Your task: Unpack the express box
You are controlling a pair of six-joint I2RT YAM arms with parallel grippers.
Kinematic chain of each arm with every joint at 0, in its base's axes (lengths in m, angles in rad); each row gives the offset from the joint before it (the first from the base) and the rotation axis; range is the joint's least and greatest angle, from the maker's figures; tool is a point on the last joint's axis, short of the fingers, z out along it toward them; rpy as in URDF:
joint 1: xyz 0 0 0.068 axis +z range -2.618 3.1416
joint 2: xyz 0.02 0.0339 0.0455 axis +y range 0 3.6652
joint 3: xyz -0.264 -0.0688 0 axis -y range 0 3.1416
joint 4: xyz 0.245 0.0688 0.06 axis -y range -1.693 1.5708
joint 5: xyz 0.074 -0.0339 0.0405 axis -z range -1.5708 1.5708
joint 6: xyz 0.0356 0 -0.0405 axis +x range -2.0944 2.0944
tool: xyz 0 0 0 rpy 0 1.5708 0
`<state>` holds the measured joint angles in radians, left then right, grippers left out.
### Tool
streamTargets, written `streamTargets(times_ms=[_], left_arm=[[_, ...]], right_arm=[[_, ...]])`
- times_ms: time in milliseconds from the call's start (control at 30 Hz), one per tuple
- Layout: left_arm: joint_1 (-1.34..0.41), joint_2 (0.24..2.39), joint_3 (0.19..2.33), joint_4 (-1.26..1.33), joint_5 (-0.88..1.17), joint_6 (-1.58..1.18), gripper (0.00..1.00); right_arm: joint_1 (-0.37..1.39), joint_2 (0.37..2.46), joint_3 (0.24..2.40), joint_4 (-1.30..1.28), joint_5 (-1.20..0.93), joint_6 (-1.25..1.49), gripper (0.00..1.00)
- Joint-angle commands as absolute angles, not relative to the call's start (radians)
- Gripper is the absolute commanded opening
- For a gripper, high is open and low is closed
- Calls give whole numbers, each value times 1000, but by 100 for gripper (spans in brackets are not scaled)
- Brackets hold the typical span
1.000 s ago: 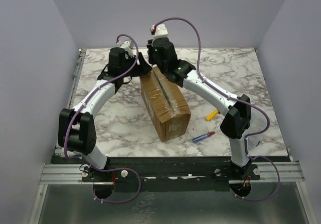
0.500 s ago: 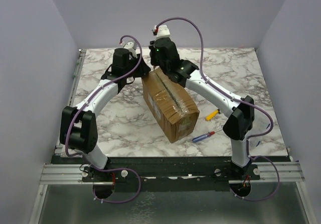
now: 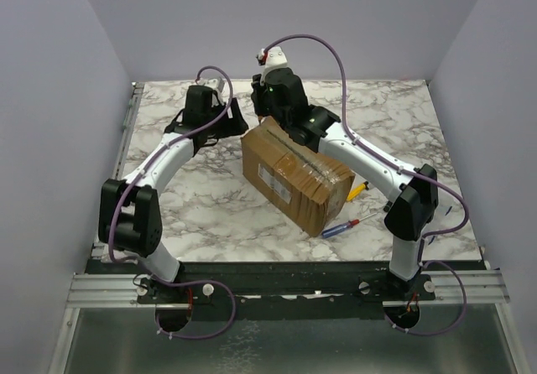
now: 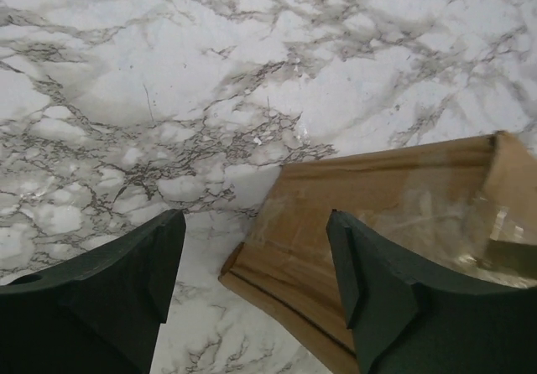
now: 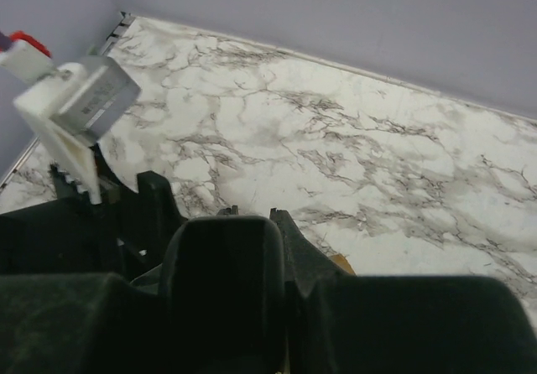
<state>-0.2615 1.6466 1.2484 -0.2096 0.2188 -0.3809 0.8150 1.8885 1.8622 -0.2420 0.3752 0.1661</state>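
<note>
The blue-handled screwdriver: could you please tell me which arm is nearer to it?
Right. The right arm's elbow stands just beside the screwdriver; the left arm is across the express box from it.

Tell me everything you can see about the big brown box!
The express box is a brown cardboard carton, sealed with glossy tape along its top seam, a small white label on its side. It lies slanted on the marble table. The right arm reaches over its far end; the open left gripper hovers by its far corner, not gripping it.
</note>
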Motion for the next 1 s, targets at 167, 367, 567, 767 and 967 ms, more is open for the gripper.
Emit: streamTargets(times_ms=[167, 367, 567, 767, 967], left_arm=[[-242, 1367, 1235, -243, 365, -408, 79], [-274, 1405, 1198, -201, 513, -382, 62], [-299, 1451, 1196, -241, 370, -279, 73], [-296, 1503, 1169, -269, 271, -241, 71], [-258, 1536, 1152, -286, 190, -178, 60]], right_arm=[[804, 1884, 1845, -212, 361, 138, 0], [804, 1867, 1832, -193, 334, 125, 0], [802, 1868, 1839, -183, 309, 141, 0], [802, 1888, 1869, -182, 307, 142, 0], [802, 1917, 1913, -197, 287, 143, 0]])
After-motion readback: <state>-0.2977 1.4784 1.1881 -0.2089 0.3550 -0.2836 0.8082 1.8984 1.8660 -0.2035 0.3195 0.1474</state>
